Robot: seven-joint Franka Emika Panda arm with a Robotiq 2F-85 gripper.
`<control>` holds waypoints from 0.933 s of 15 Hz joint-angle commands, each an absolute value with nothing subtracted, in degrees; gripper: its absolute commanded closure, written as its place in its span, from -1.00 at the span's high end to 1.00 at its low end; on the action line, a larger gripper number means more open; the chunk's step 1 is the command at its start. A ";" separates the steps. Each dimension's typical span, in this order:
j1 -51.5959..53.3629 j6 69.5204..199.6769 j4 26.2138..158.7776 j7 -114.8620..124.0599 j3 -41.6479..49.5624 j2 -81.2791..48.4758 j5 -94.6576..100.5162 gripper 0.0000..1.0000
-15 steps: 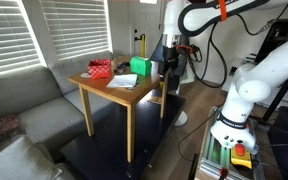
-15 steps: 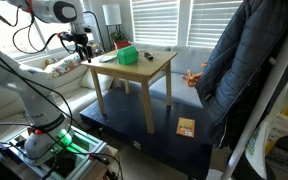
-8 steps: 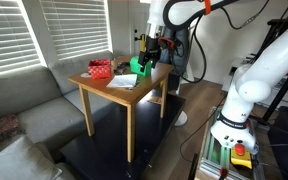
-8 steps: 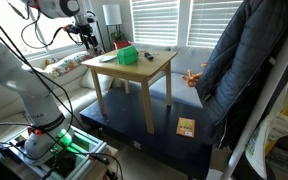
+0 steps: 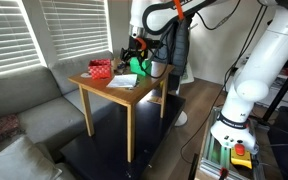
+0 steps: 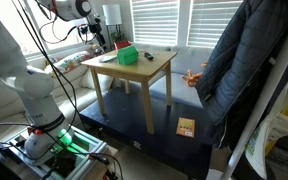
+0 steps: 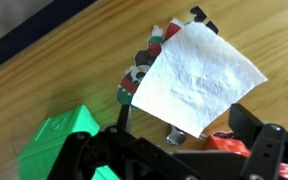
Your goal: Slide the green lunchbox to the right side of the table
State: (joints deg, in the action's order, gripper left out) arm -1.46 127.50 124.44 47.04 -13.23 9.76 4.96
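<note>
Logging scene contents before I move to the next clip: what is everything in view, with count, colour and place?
green lunchbox: one, bright green, on the table's far side
red patterned box: one, red, on the table corner nearest the sofa
napkin: one, white, flat on the tabletop
table: one, light-brown wood, standing on a black mat
sofa: one, grey, beside the table
jacket: one, dark, hanging in the foreground
flat box: one, yellow-orange, on the black mat
arm: one, white, reaching over the table
fingers: two, black, apart, above the tabletop near the lunchbox
</note>
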 commanded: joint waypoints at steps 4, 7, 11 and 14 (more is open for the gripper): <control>0.81 125.30 121.11 54.21 -10.41 6.17 8.10 1.00; 1.11 125.30 121.20 54.12 -10.24 6.32 8.08 1.00; 0.21 122.34 117.24 64.91 -9.90 2.86 9.68 1.00; 0.27 121.36 114.58 72.23 -8.37 0.29 9.12 1.00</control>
